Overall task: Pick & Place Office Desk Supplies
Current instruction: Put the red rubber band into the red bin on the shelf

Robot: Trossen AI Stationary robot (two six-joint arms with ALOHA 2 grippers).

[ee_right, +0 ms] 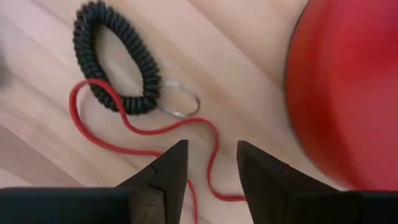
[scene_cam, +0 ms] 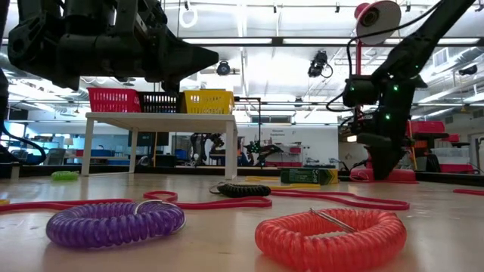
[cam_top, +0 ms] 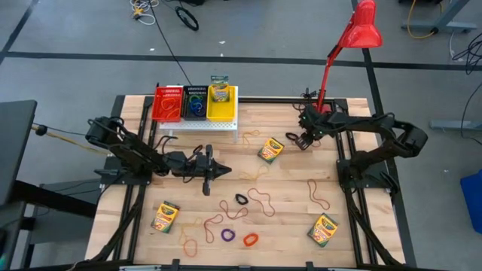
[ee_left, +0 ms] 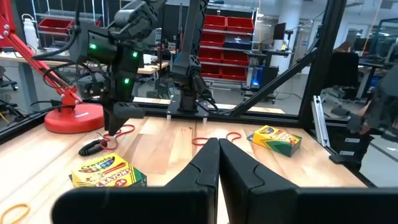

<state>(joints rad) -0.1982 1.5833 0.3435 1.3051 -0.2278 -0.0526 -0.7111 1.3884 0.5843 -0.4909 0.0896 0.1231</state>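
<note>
The right gripper (ee_right: pixel 211 168) hangs low over the far right of the pale wooden table (cam_top: pixel 290 181), close to the round red base of the tall desk lamp (ee_right: pixel 348 87). Its two dark fingers stand spread, pointing down at a thin reddish-orange rubber band (ee_right: pixel 143 134) that snakes across the wood. Just beside the band lies a black coiled elastic loop with a small metal ring (ee_right: pixel 118 65); the band's curve touches or passes under the coil's edge. The jaws straddle the band rather than the coil, so the band looks like the intended pick — nothing is held yet.

The left gripper (cam_top: pixel 220 171) waits over the middle of the table with its fingers pressed together and empty, probably parked clear so the other arm has room.

At the back edge, a white perforated stand (cam_top: pixel 199 125) carries three small baskets side by side: red (cam_top: pixel 168 103), black (cam_top: pixel 196 102) and yellow (cam_top: pixel 221 102). The yellow one holds a crayon box and the black one what looks like blue loops — sorting by kind, it seems, though what the red one holds I cannot tell.

Still loose on the wood: a yellow-and-green crayon box (cam_top: pixel 270 150) near the right gripper, another at the front left (cam_top: pixel 165 216), a third at the front right (cam_top: pixel 324 229), a purple coiled loop (scene_cam: pixel 113 223) and an orange-red coiled loop (scene_cam: pixel 329 236) toward the front, and several more bands scattered between
</note>
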